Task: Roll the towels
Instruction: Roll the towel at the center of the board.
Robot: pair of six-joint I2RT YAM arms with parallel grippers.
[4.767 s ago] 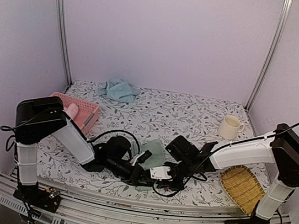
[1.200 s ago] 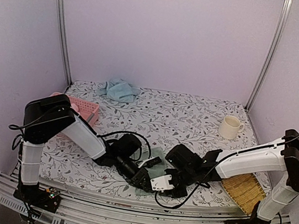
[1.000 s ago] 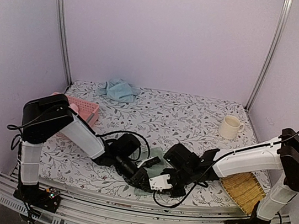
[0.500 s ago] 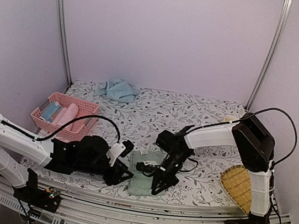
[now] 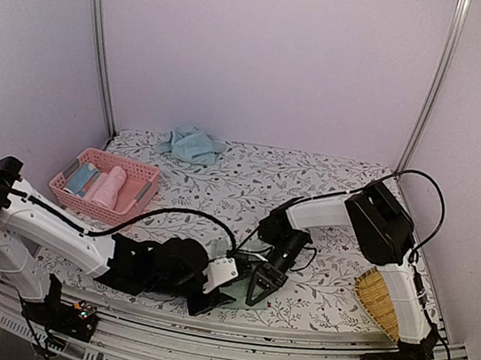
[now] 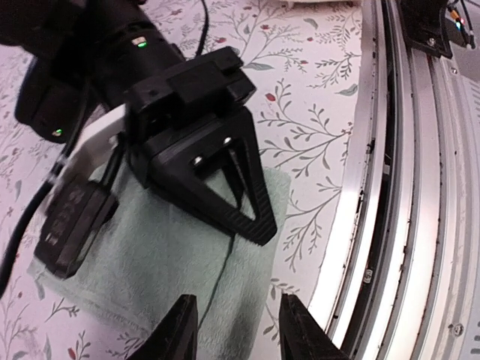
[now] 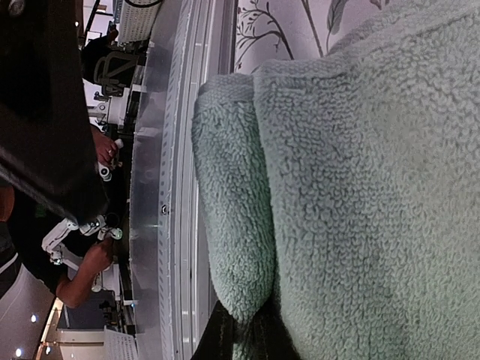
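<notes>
Right claw (image 6: 251, 225) tilted down, pinching green towel (image 6: 150, 262)

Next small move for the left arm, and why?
Probably lower the left gripper onto the near edge of the green towel and close. Its jaws stand open just over that edge, while the right gripper is shut on the towel beside it; a second pinch lets both start rolling.

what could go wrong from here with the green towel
The green towel lies close to the front metal rail; a pull toward it could drag the cloth over the edge.
The open left gripper sits right by the right gripper, which is shut on a towel fold; they could collide.
</notes>
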